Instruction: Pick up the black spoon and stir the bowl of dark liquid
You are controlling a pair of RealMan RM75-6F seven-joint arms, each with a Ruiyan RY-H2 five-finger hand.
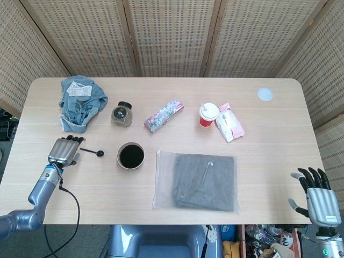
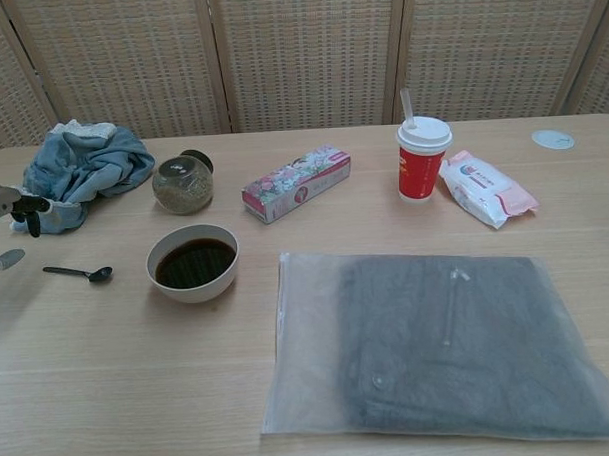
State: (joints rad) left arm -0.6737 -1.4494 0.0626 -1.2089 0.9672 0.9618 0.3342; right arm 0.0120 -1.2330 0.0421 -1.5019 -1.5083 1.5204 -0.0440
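The black spoon (image 1: 92, 152) (image 2: 79, 272) lies flat on the table just left of the bowl of dark liquid (image 1: 130, 156) (image 2: 194, 262), its scoop end toward the bowl. My left hand (image 1: 63, 151) (image 2: 6, 214) hovers at the spoon's handle end, a little to its left, fingers spread and holding nothing. My right hand (image 1: 319, 196) is off the table's front right corner, fingers apart and empty; the chest view does not show it.
A blue cloth (image 1: 79, 102), a small jar (image 1: 122, 114), a flowered box (image 1: 163, 115), a red cup (image 1: 208, 115) with a straw and a pink wipes pack (image 1: 230, 122) line the back. A bagged grey garment (image 1: 196, 180) lies right of the bowl.
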